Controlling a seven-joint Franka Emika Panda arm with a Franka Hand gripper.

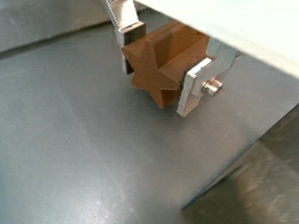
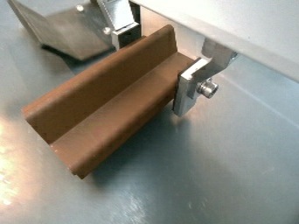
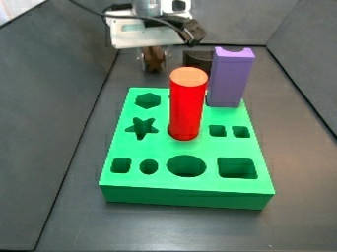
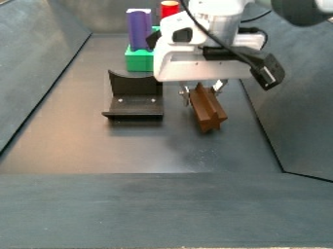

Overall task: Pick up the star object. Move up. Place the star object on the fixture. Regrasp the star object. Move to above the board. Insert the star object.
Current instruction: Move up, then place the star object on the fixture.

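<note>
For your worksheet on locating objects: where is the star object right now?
The star object is held above the floor between the tool's fingers, beside the fixture, apart from the board.

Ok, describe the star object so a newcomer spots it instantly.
Start at the green board; behind it, beside the black fixture, the gripper holds the star object above the floor. It is the only brown, ridged peg; the red cylinder is smooth.
</note>
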